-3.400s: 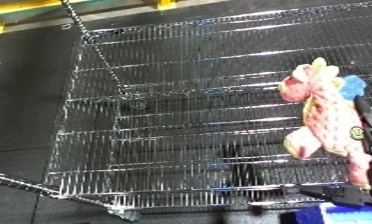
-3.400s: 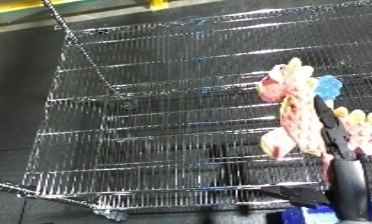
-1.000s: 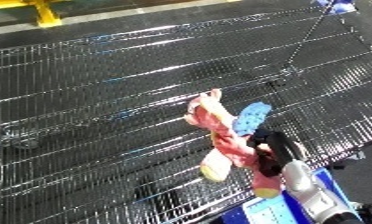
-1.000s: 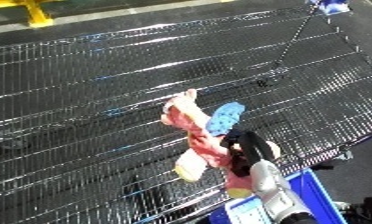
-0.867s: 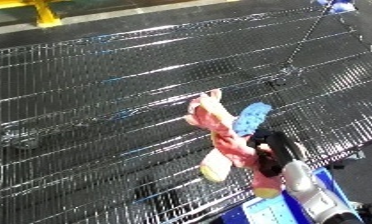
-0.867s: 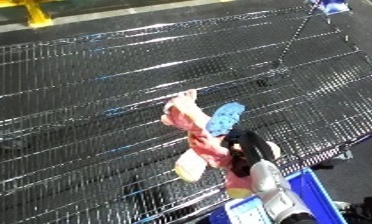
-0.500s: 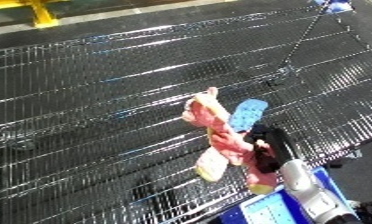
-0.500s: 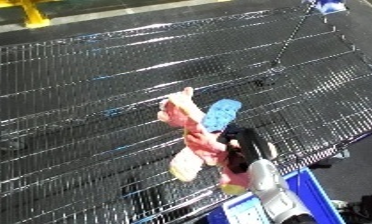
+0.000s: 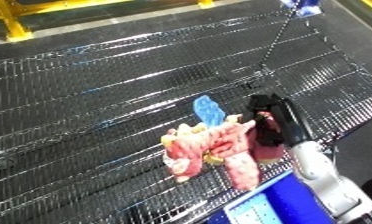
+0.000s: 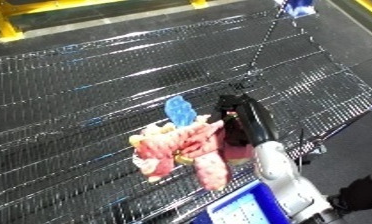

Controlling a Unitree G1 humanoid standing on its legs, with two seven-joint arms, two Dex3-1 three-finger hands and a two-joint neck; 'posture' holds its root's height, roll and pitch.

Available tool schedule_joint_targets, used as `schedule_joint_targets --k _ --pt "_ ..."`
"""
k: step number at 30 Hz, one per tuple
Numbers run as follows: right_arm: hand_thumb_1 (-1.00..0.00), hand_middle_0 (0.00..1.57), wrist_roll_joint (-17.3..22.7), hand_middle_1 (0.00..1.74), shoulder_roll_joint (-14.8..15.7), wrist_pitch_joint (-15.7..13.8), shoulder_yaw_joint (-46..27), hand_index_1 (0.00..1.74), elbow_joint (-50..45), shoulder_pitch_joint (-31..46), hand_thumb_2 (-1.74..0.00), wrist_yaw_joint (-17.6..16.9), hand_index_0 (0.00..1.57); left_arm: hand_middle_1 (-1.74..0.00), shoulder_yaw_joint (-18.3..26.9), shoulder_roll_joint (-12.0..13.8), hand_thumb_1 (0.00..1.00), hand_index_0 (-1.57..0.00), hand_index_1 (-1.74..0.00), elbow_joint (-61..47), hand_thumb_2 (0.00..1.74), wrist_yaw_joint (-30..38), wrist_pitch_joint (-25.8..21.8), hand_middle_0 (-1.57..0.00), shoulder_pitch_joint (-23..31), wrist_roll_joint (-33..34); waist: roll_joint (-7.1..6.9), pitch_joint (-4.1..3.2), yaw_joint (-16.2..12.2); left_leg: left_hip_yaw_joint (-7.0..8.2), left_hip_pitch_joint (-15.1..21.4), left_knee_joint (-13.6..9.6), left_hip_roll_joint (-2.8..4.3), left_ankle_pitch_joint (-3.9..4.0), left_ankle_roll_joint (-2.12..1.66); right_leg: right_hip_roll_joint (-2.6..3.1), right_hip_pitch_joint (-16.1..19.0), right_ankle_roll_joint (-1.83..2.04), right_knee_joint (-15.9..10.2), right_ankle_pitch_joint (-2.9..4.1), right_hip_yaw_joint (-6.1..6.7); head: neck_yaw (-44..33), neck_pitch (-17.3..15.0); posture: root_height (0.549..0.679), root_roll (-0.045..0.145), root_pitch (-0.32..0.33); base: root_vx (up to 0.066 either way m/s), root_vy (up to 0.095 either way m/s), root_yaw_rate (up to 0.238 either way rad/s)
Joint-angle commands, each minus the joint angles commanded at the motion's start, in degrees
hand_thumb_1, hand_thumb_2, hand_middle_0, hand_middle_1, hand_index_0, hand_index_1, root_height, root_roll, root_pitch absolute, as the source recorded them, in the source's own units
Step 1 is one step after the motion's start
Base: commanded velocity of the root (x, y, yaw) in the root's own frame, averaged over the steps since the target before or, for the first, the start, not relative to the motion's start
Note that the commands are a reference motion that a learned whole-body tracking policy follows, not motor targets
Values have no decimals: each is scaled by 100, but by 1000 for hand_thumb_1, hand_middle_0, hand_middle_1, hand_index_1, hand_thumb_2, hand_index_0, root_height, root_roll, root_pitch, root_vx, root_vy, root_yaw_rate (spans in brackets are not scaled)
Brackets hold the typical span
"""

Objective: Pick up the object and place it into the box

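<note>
Here right hand (image 9: pixel 273 122) fingers clasp plush toy (image 9: pixel 213 152).

The floor (image 9: pixel 102 37) is dark grey and looks rough, with a pale band running across it near the top. A yellow metal frame (image 9: pixel 18 20) stands on it at the upper left, one post going down to a foot. Another yellow strip (image 9: pixel 371 7) shows at the upper right corner. Light glints off the wire rack.

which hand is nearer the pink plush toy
Right. The right hand is curled round the pink plush toy, holding it above the wire rack. The left hand is out of view.
</note>
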Motion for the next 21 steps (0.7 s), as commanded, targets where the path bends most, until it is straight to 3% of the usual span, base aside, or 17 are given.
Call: schedule_joint_targets --k 4,9,16,21 --pt "-1000 1570 -41 1740 -184 -52 -355 1740 -457 236 -1740 -162 1570 -1740 19 -30 1000 -1570 -1740 1 1740 28 24 -1570 -17 34 -13 0 -101 39 40 48 5 -30 15 -5 29 3 13 1 29 75 8 653 59 -20 -3 8 -84" --pt "-1000 1570 -12 1740 -193 -148 -1094 1740 -989 862 -1740 -421 1570 -1740 32 -89 1000 -1570 -1740 18 1740 51 53 -1570 -46 87 -19 0 -246 93 95 65 20 -58 33 -1 70 16 -17 22 67 225 -34 653 59 -28 0 10 -62" --pt "-1000 1570 -180 1740 6 -219 -2435 1740 -1818 2241 -1740 -767 1570 -1740 88 -172 1000 -1570 -1740 -25 1740 89 97 -1570 25 170 -15 0 -472 177 211 59 46 -96 56 -1 133 46 -66 51 116 551 -107 652 58 -42 7 18 -85" --pt "-1000 1570 -469 1740 274 -188 -3451 1740 -2367 3406 -1740 -989 1570 -1740 101 -227 1000 -1570 -1740 -116 1740 131 151 -1570 114 255 9 0 -670 235 274 70 53 -121 77 -9 161 69 -94 64 152 939 -477 651 58 -51 0 26 -90"
